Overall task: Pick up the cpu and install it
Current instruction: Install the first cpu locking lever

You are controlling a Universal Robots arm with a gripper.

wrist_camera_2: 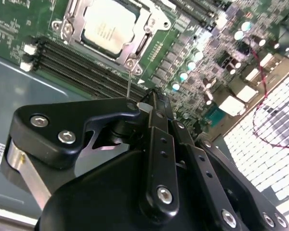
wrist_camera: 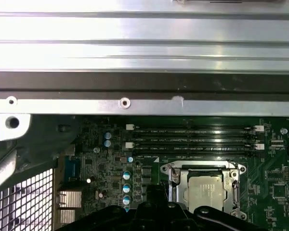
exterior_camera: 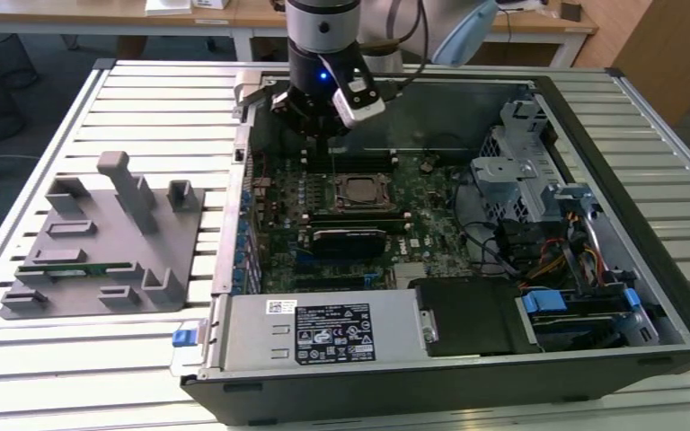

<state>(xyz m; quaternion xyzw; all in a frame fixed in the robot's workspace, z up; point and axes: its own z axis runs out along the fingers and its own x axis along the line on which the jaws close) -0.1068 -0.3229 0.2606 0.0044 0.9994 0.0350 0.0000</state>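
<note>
cpu (exterior_camera: 363, 191): lies flat in socket (wrist_camera_2: 67, 28) mid-board, metal top up; also in both wrist views (wrist_camera_2: 108, 24) (wrist_camera: 205, 192).
gripper (exterior_camera: 323, 135): above board's (exterior_camera: 429, 206) rear part, at 10 to 11 o'clock of cpu in ext. view; near it, not touching. No cpu seen in it.
pincer: pressed together.
step (my read): cpu looks placed, so seating is what counts.
do it well: cpu must sit level inside frame, no corner riding up, no side push. Keep tool clear of slots (wrist_camera: 192, 137), just beside socket at its 12 o'clock.
arm pose: wrist points straight down into case (exterior_camera: 441, 391), forearm approx. vertical.
</note>
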